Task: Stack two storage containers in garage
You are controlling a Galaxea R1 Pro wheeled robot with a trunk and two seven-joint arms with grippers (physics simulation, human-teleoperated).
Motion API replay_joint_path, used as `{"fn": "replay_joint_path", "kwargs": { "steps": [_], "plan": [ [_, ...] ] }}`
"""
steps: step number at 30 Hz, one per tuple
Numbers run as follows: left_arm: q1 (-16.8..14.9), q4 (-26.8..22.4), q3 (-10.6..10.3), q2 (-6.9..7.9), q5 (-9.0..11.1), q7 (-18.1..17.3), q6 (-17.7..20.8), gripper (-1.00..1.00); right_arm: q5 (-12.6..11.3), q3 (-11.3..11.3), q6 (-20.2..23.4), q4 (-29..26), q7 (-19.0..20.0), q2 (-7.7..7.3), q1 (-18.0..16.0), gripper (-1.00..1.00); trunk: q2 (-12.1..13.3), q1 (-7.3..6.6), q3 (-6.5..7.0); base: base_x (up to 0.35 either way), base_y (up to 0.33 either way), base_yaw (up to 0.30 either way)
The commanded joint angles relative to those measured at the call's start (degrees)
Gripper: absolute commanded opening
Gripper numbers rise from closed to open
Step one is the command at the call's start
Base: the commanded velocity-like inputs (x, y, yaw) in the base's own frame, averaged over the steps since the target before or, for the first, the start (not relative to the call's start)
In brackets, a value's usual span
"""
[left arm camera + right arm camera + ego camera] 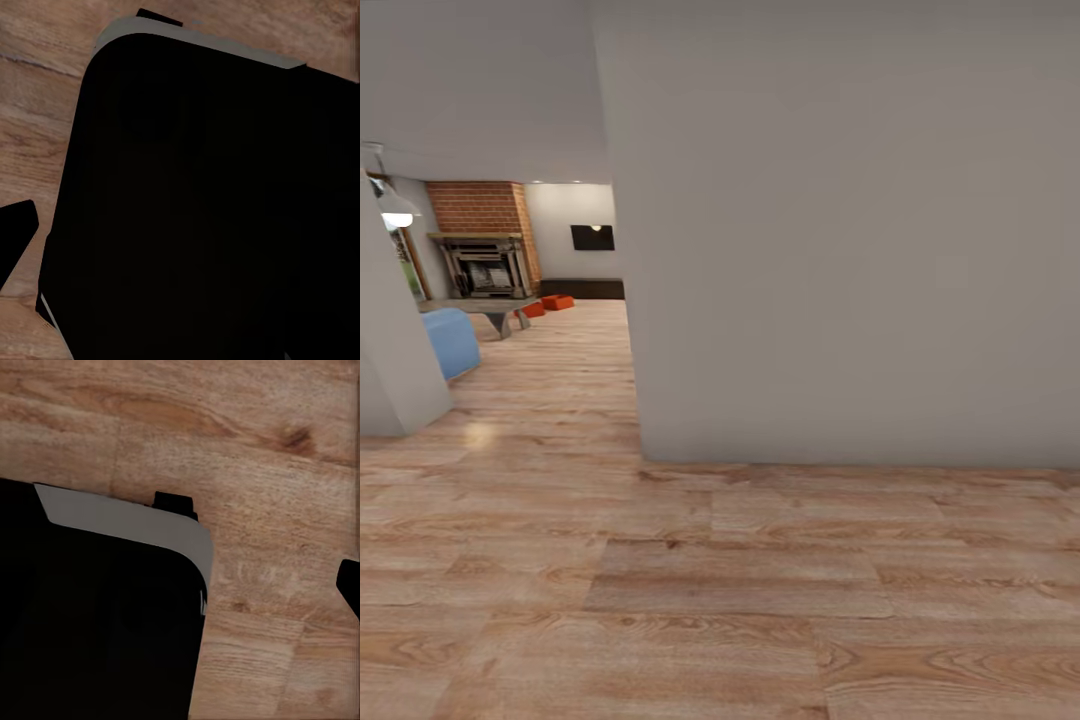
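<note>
Light wood-plank floor [720, 600] stretches out under us, and a big blank grey wall [860, 250] fills the right half of the head view, its corner standing just ahead. We're in a passage, looking past that corner into the living room [550, 300] far off to the left.

There's the brick fireplace [485, 250] at the back, a grey low surface [495, 310] in front of it, and a blue sofa end [452, 340] peeking out beside the near left wall. And there they are: the two storage containers [550, 304], small orange-red shapes on the planks to the right of the fireplace, close together, well apart from us. They sit untouched, so nothing has been carried yet by our reckoning; the whole job lies ahead.

Both wrist cameras look straight down at plank flooring past a large black body with a pale grey edge [127, 521], which we take to be the robot's own bulk. That suggests the arms hang tucked at our sides for driving. The left claw and the right claw aren't clearly shown, only dark slivers at the picture edges, so we cannot tell whether either is released or clenched.

Next, we'd judge, comes rounding that wall corner without clipping it.
</note>
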Motion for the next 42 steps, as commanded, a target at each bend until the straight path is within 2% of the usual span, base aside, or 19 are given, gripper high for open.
{"fn": "replay_joint_path", "kwargs": {
  "steps": [1,42],
  "plan": [
    [0.0,-0.1,0.0,-0.01,0.3,0.0,0.0,1.00,0.1,0.4,-0.3,0.1,-0.2,0.00,-0.1,1.00,0.0,0.03,-0.05,0.322,0.000,0.147],
    [0.0,0.0,-0.1,-0.01,0.2,0.0,0.1,1.00,0.5,0.6,-0.3,0.1,-0.9,-0.10,-0.1,1.00,0.0,0.03,-0.05,0.322,0.000,0.268]
  ]
}}
